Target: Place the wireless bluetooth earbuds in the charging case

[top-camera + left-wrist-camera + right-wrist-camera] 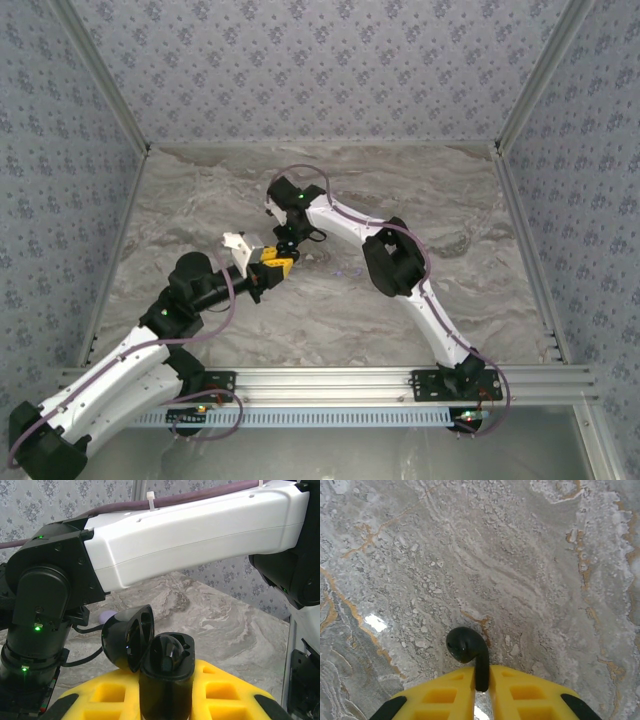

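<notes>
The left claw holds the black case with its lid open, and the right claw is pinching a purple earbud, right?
Not quite. The earbud pinched in the right gripper is black, not purple, as the right wrist view shows. The left gripper does hold the black case with its lid open.

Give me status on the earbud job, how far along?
Done: the charging case is lid-open, clamped in the left gripper; the right gripper pinches a black earbud by its stem above the table. In hand: getting that bud to the case. Left: seating it, plus the others; lilac pieces lie on the table to the right of the case. Whether a bud already sits inside, I cannot tell.
</notes>
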Robot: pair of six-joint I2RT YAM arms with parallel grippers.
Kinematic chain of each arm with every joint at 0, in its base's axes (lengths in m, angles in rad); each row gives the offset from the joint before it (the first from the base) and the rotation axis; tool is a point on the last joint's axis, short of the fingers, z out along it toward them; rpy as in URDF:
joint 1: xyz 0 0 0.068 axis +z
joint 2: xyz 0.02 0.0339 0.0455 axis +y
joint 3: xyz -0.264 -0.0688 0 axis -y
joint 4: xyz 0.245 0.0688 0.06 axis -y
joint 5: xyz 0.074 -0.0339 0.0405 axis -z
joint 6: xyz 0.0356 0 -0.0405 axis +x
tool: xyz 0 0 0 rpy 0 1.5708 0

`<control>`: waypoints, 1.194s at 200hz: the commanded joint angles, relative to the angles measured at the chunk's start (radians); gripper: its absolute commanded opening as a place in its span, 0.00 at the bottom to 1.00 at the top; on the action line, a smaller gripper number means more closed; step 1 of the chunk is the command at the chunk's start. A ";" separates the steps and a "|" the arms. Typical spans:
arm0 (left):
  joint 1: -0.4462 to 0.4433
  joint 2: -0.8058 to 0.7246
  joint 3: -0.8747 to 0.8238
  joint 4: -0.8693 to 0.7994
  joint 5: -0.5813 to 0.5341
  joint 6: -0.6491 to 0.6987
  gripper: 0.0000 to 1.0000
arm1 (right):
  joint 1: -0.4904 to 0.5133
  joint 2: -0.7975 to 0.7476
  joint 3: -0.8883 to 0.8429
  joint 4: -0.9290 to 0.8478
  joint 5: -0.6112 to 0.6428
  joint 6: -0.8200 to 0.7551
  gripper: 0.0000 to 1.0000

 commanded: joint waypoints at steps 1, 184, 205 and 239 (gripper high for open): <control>-0.005 -0.013 0.006 0.032 -0.013 -0.009 0.20 | 0.007 0.062 -0.017 -0.028 0.023 0.023 0.15; -0.004 0.036 0.016 0.069 0.019 -0.018 0.20 | -0.179 -0.483 -0.749 0.181 0.109 0.179 0.13; -0.006 0.040 0.015 0.072 0.018 -0.018 0.20 | -0.188 -0.512 -0.807 0.184 0.137 0.198 0.13; -0.005 0.048 0.015 0.074 0.017 -0.016 0.20 | -0.189 -0.510 -0.827 0.182 0.149 0.207 0.14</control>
